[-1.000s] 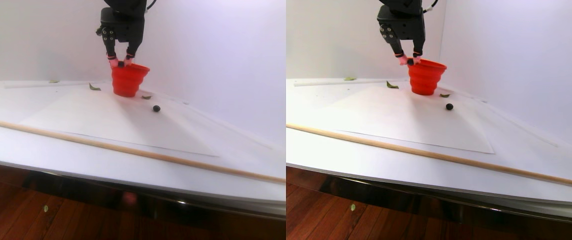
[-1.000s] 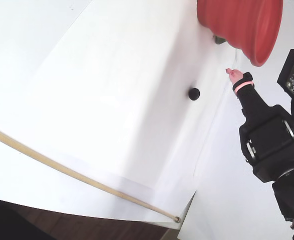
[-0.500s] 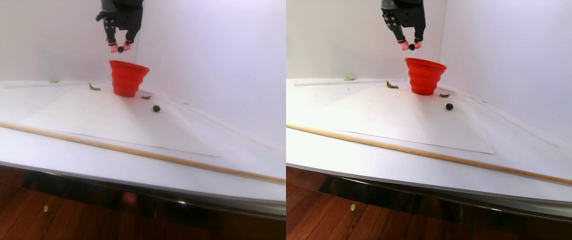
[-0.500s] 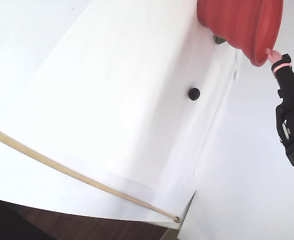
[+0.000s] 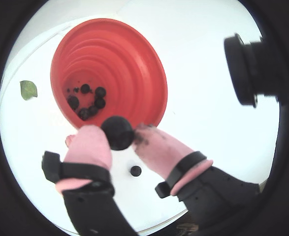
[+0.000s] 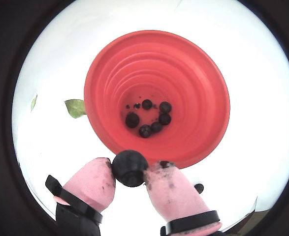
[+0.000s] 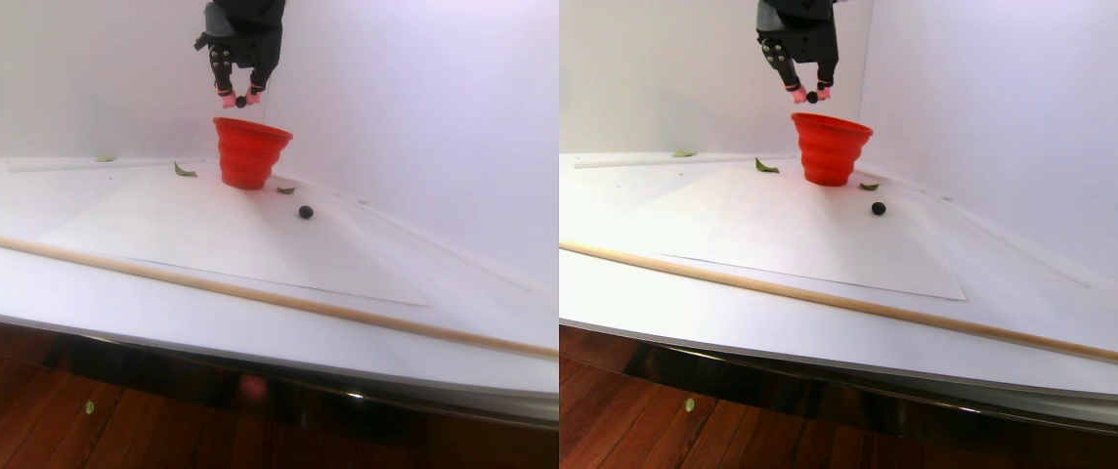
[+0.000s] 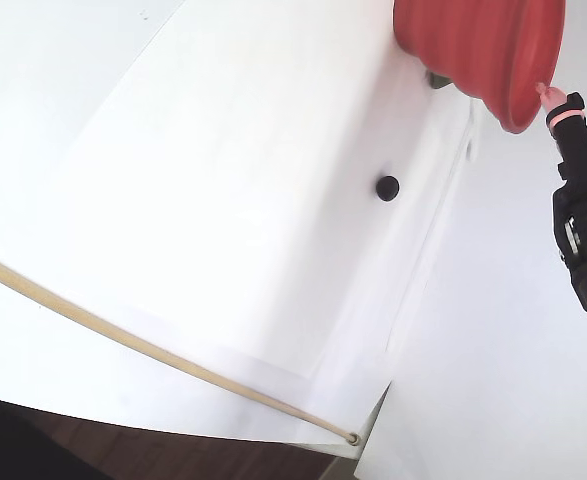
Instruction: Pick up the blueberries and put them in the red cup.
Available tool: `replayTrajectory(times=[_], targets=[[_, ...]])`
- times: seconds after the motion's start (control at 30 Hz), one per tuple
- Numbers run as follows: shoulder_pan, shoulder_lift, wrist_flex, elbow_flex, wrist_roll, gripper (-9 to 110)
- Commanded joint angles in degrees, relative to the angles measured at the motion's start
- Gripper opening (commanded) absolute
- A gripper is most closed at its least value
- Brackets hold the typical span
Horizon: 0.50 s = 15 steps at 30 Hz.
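End effector (image 6: 130, 173) pinching a blueberry (image 6: 129, 168) between pink-tipped fingers (image 5: 88, 146), just above the red cup (image 7: 249, 154) at its near rim in both wrist views. About six berries (image 6: 145, 130) lying in the cup bottom, some too small to count surely. One more berry (image 7: 305, 212) loose on the worktop (image 7: 227, 234), right of the cup. In the fixed view, cup cut off by the top edge, held berry hidden, only one fingertip showing. Green leaf (image 5: 28, 89) left of the cup.

The black arm hangs high, wrist pointing straight down. Its gripper (image 6: 130, 173) is pinched on a blueberry (image 6: 129, 167), the two pink-tipped fingers (image 6: 91, 183) pressing it from either side, black bands around each finger.
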Motion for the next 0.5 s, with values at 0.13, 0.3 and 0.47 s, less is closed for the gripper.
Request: replayTrajectory(times=[0.13, 0.3, 0.47], targets=[[3.52, -1.49, -1.93, -9.58, 1.41, 12], [3.96, -2.64, -2.2, -10.63, 2.37, 15], [4.39, -2.72, -2.29, -10.72, 2.72, 18]])
